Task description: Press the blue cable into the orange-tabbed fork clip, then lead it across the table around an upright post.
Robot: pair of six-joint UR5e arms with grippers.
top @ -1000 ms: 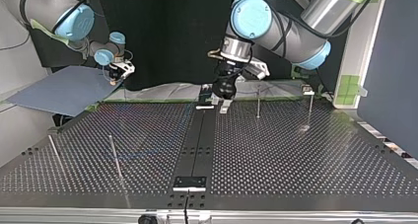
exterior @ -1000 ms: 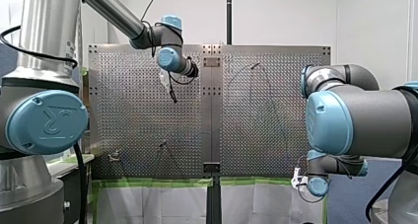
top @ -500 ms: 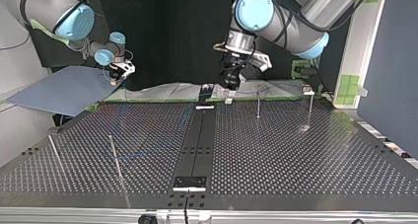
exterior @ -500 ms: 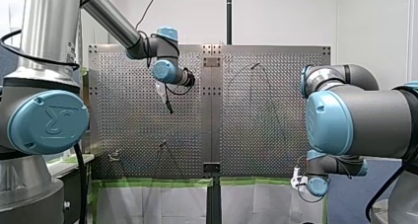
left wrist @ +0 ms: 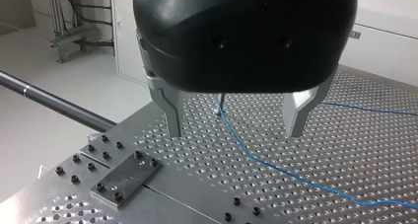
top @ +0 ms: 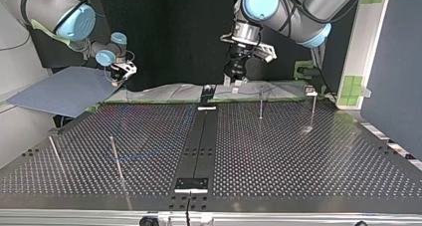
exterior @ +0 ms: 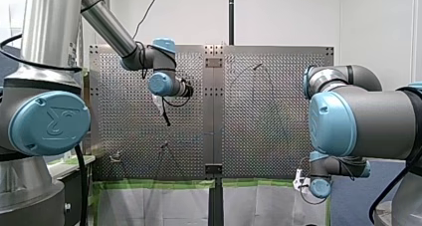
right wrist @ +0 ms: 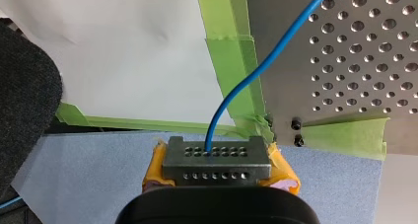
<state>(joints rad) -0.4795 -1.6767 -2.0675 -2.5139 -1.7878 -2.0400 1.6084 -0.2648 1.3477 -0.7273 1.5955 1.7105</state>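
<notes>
Left wrist view: my left pincer (left wrist: 234, 132) hung wide open, empty, above the blue cable (left wrist: 276, 168) on the table (left wrist: 345, 150). The right wrist view showed my right pincer (right wrist: 217, 161) clamped on a metal block with that cable in it, off the table.

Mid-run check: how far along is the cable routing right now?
Done: my right gripper has its jaws apart, gripping a metal block with the blue cable in it, off the table. In hand: my left gripper, jaws open and empty, hangs above slack cable. Left: no clip shows, but a bend round a post is visible.
</notes>
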